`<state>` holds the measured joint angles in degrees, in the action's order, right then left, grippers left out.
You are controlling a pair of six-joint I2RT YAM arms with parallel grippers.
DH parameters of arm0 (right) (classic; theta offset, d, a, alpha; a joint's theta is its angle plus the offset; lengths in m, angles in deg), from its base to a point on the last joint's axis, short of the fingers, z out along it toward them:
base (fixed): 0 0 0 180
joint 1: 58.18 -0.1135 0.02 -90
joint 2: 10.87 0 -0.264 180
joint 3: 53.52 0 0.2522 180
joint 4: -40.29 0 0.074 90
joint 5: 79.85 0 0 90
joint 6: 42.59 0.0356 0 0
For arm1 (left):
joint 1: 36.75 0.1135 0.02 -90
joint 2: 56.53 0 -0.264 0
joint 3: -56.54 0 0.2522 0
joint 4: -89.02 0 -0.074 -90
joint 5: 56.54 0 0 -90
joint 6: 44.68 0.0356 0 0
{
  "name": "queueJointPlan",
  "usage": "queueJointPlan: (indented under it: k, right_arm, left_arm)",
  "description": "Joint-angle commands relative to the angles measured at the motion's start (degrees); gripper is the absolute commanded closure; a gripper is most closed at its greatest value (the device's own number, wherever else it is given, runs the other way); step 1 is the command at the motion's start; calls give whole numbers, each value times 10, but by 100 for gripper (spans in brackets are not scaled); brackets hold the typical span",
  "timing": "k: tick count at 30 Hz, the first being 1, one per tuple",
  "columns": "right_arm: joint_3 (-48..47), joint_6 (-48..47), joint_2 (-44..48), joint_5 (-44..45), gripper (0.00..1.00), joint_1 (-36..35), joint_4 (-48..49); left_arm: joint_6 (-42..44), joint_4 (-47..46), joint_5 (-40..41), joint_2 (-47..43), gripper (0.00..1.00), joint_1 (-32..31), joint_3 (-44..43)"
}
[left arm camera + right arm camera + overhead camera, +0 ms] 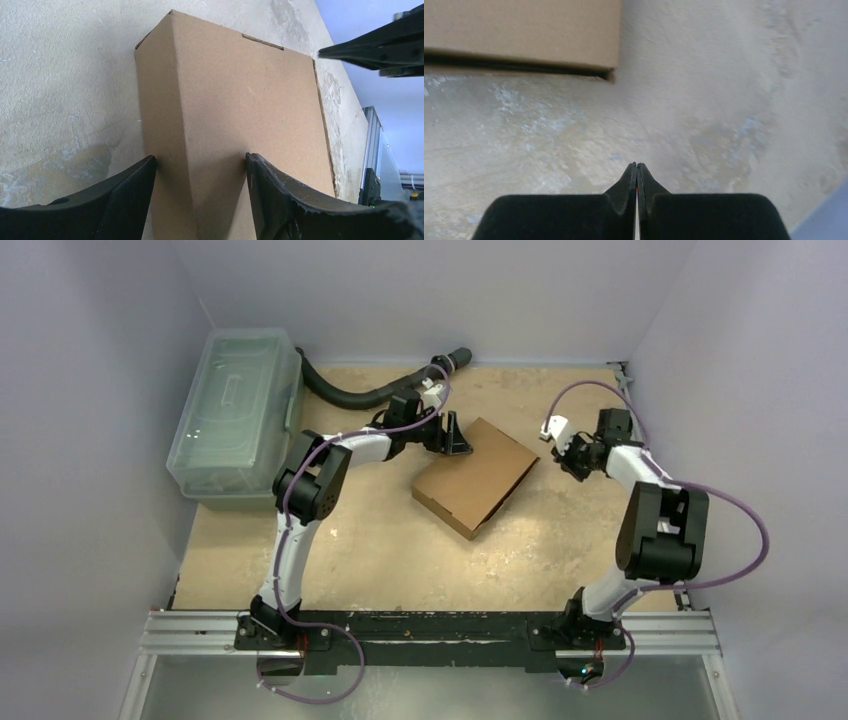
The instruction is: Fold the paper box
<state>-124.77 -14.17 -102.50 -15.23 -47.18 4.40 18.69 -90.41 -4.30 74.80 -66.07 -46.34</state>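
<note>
The paper box (478,475) is a shallow brown cardboard mailer, closed and lying flat in the middle of the table. My left gripper (455,435) is at its far left edge and stands open. In the left wrist view the left gripper (200,157) straddles the box's (235,100) long fold: one fingertip touches the side wall, the other rests on the top panel. My right gripper (570,455) hovers right of the box, apart from it and shut on nothing. The right wrist view shows the right gripper (637,165) over bare table, with a box corner (524,30) at the upper left.
A clear plastic lidded bin (235,415) stands at the far left. A black hose (340,390) curves along the back behind my left arm. Walls close in on three sides. An aluminium rail (430,635) carries both arm bases at the near edge.
</note>
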Motion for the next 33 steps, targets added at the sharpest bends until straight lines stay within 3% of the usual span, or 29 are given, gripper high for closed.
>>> queueJointPlan:
  k: [1,8,11,16,19,22,24,26,27,30,33]
  right_arm:
    - [-48,33,-58,0,100,-52,-11]
    - [-136,115,-159,62,100,-152,47]
    - [-144,129,-148,25,100,-157,36]
    - [-74,103,-44,36,100,-94,18]
    - [-49,93,43,4,100,-21,-18]
    - [-15,98,144,-8,99,-12,-8]
    - [14,165,208,-33,84,-12,43]
    - [42,365,240,-21,50,-12,129]
    - [48,435,238,-46,43,-12,142]
    - [11,523,169,-186,31,-12,68]
    - [55,679,137,-254,22,-12,143]
  left_arm:
    - [-8,59,-6,14,36,-6,27]
    - [-1,60,-33,23,36,-13,24]
    - [3,66,-34,26,36,-17,21]
    - [-21,56,7,8,32,-9,27]
    - [-73,-3,42,-25,27,6,59]
    - [-103,-48,64,-62,21,19,77]
    - [-101,-52,78,-86,18,21,77]
    - [-90,-44,93,-114,15,24,79]
    - [-81,-35,102,-131,13,25,84]
    - [-62,-26,116,-183,5,36,120]
    - [-63,-32,97,-235,4,55,177]
